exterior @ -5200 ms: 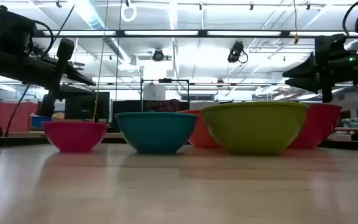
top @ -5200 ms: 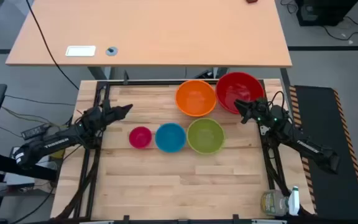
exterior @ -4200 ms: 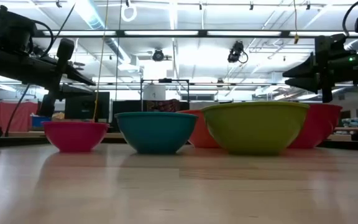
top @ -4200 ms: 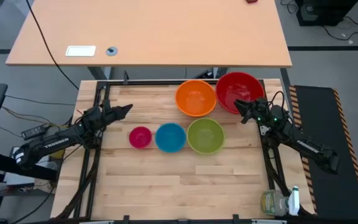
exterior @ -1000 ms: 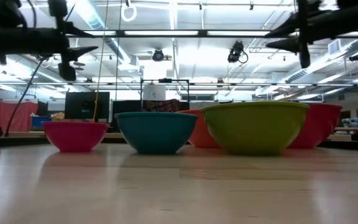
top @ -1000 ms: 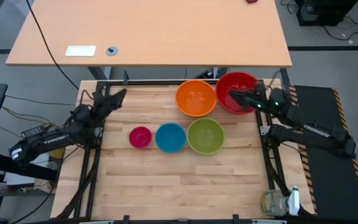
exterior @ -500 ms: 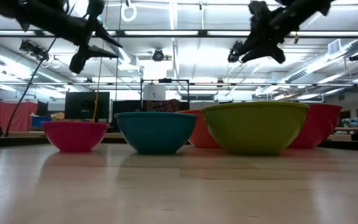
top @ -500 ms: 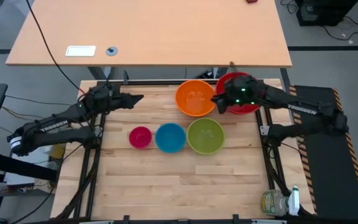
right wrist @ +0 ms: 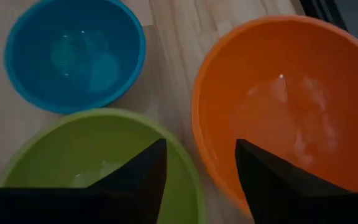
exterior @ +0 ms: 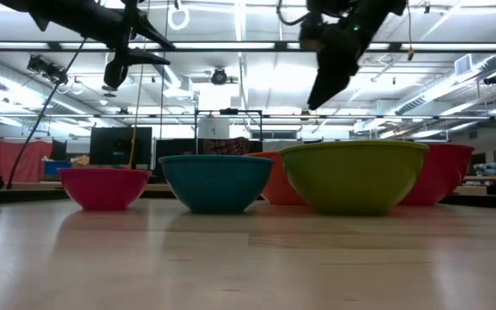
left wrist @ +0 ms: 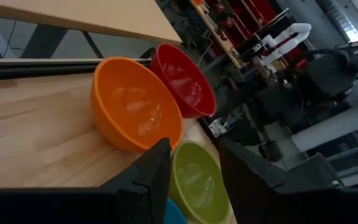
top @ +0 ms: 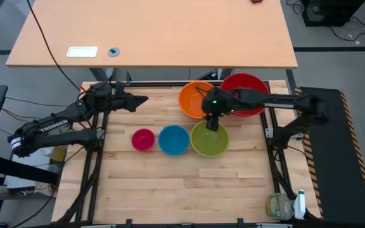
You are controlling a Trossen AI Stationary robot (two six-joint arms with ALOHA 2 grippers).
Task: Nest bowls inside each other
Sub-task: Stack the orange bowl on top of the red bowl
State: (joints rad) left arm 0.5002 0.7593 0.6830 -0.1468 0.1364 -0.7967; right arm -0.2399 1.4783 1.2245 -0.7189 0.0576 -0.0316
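Five bowls stand upright on their bases on the wooden table [top: 170, 183]. The red [top: 244, 94] and the orange [top: 195, 101] are at the far right. Nearer me the pink [top: 143, 139], blue [top: 173, 140] and green [top: 210, 140] stand in a row. My right gripper [top: 211, 124] hangs open high over the green bowl's far rim [right wrist: 166, 134], beside the orange bowl [right wrist: 278, 112], fingers slanting down. My left gripper [top: 142, 99] is open and nearly level, high above the table's far left part, pointing toward the orange bowl [left wrist: 135, 109]. Neither holds anything.
A larger desk [top: 157, 31] stands beyond the table's far edge. A plastic bottle [top: 282, 206] sits off the near right corner. Dark frame rails run along the table's left and right sides. Bare wood stretches from the bowl row to the near edge.
My right gripper has swung from above the red bowl toward the table's left and near edge, past the orange bowl to above the green bowl's far rim, tipping downward. My left gripper has risen and reached toward the right. The bowls have kept still.
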